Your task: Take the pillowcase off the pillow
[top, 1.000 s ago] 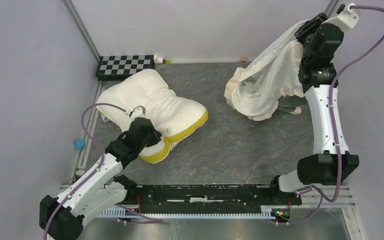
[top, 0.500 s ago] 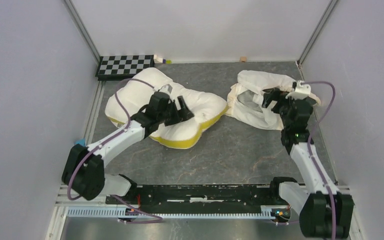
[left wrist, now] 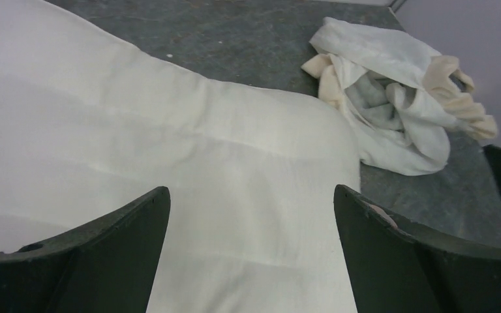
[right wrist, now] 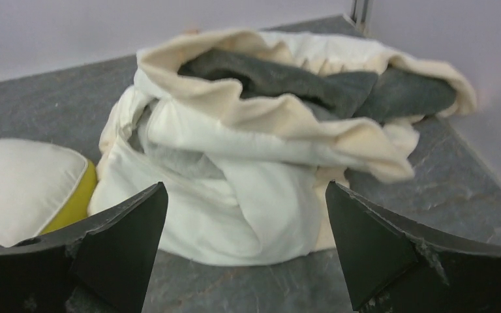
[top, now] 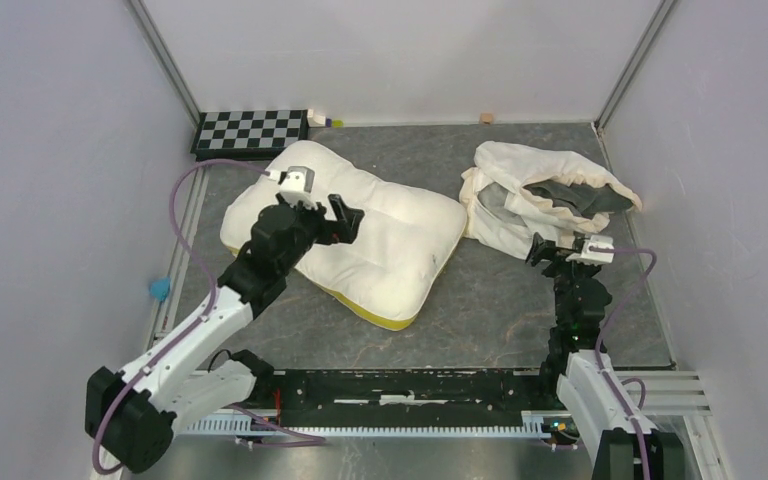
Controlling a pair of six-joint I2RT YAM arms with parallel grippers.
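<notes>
The pillow (top: 390,240), plump and cream with a yellow band along its near edge, lies flat at centre left. Over its left part hovers my left gripper (top: 345,216), open and holding nothing. In the left wrist view the pillow (left wrist: 202,143) fills the space below the open left gripper (left wrist: 251,190). The pillowcase (top: 535,195) is a crumpled heap at the back right, cream outside with dark grey showing inside, apart from the pillow. My right gripper (top: 552,252) stands open just in front of it. The right wrist view shows the pillowcase (right wrist: 254,130) beyond the empty right gripper (right wrist: 246,186).
A checkerboard (top: 250,130) lies at the back left corner. Small bits sit along the back wall (top: 485,118). A blue object (top: 160,288) is outside the left rail. Walls close in both sides. The arms' base rail (top: 410,385) runs along the near edge.
Both grippers opened. The right arm dropped the pillowcase from high at the back right and drew back. The left gripper let go of the pillow's edge; the pillow unfolded flat.
</notes>
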